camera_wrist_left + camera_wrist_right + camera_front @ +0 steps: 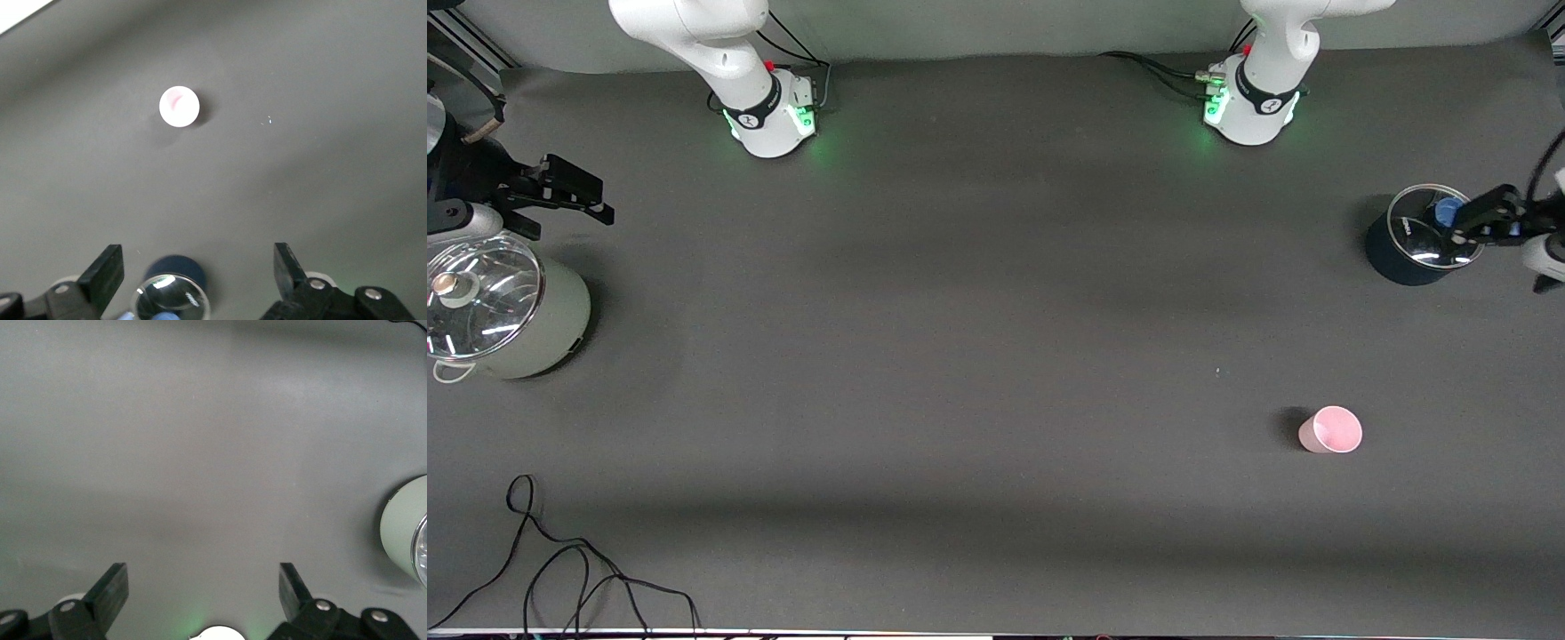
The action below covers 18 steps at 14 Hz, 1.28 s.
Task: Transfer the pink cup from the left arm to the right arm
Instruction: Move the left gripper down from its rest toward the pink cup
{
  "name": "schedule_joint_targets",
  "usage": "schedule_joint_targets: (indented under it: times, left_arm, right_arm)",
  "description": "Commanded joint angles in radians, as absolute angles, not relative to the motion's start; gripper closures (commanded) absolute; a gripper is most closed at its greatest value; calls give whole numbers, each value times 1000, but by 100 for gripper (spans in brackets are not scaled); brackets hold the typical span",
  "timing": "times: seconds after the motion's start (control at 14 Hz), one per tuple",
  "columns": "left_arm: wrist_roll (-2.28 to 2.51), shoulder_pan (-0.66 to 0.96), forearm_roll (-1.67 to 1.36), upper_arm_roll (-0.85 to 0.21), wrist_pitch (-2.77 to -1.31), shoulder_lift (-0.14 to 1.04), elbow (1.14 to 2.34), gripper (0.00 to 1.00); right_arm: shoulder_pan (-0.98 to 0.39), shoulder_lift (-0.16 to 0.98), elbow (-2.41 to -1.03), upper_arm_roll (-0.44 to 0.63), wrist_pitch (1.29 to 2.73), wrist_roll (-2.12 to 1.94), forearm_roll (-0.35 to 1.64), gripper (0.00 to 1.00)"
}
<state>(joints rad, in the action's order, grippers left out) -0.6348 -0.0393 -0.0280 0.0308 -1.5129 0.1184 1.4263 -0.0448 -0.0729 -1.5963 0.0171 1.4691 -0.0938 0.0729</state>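
Upright, the pink cup (1330, 430) stands alone; both hands hang open.

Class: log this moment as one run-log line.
pink cup: upright on table, untouched | left tool: open over dark pot | right tool: open, waiting

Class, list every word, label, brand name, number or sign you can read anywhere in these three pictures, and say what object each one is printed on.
No text can be read.
Dark bands on the two arm bases: each bears a small white mark, too small to read.
Dark blue pot: a small pale label on its wall, too blurred to read.
Pink cup, pale green pot, table: no print seen.
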Motion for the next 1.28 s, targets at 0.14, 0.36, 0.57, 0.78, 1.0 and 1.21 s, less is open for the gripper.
schedule_joint_targets:
  times: [0.14, 0.36, 0.57, 0.78, 1.0, 1.21]
  left_arm:
    - [-952, -179, -184, 29, -1522, 230, 1362, 0]
    - [-1128, -248, -288, 29, -1522, 303, 1330, 0]
    - [-1283, -320, -425, 29, -1523, 400, 1312, 0]
    - [-1473, -365, -549, 28, -1561, 492, 1313, 0]
    - [-1650, -397, -653, 28, -1598, 581, 1315, 0]
    - [-1834, -436, -745, 28, -1627, 678, 1316, 0]
  right_arm:
    - [-46, -64, -1575, 20, 1447, -89, 92, 0]
    - [-44, -64, -1575, 20, 1442, -87, 92, 0]
    - [-43, -64, -1575, 20, 1442, -86, 92, 0]
    - [-41, -60, -1569, 21, 1442, -87, 92, 0]
    - [-43, -60, -1568, 29, 1442, -87, 92, 0]
    - [-43, -63, -1568, 29, 1442, -87, 92, 0]
